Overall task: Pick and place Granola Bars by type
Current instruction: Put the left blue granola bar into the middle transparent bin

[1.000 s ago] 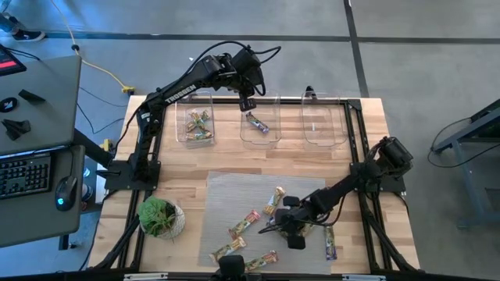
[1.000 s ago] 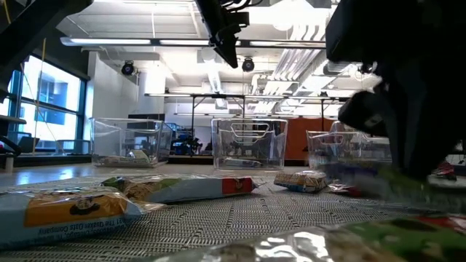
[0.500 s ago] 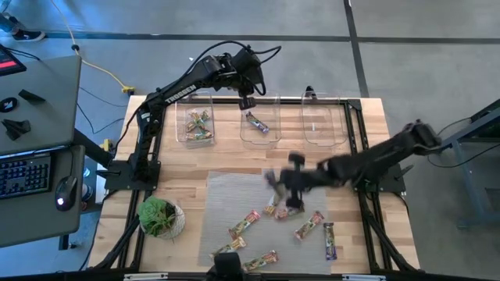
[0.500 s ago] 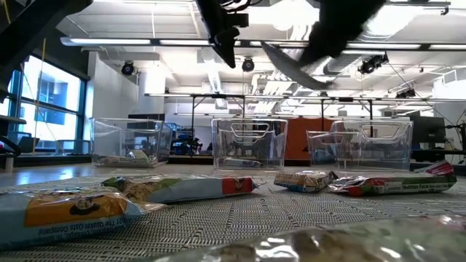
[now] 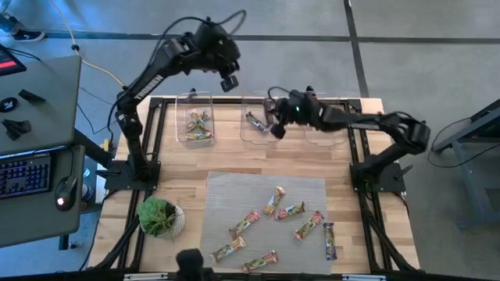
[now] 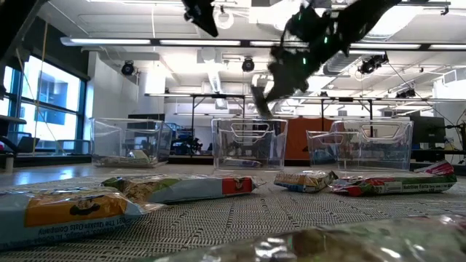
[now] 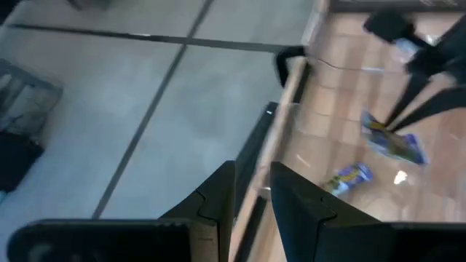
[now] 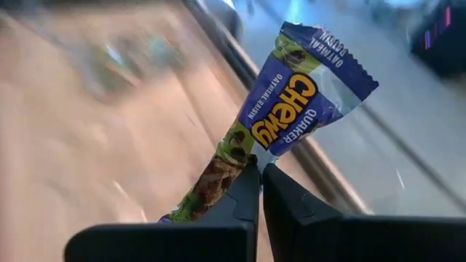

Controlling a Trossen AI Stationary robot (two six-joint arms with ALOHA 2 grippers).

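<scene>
Bar (image 8: 284, 116) pinched in right fingers (image 8: 258, 191) over middle bin (image 5: 258, 125).
It matches the bar there; left fingers (image 7: 251, 191), at 11 o'clock, grasp nothing.

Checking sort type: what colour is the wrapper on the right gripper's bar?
Purple-blue bar, yellow "CHEWY" lettering; right wrist view shows it best.

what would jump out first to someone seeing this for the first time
The right hand, shut on a purple Chewy granola bar, hangs over the middle clear bin at the table's far edge. Seven more bars lie loose on the grey mat near the front, and the left hand hovers beyond the left bin.
</scene>
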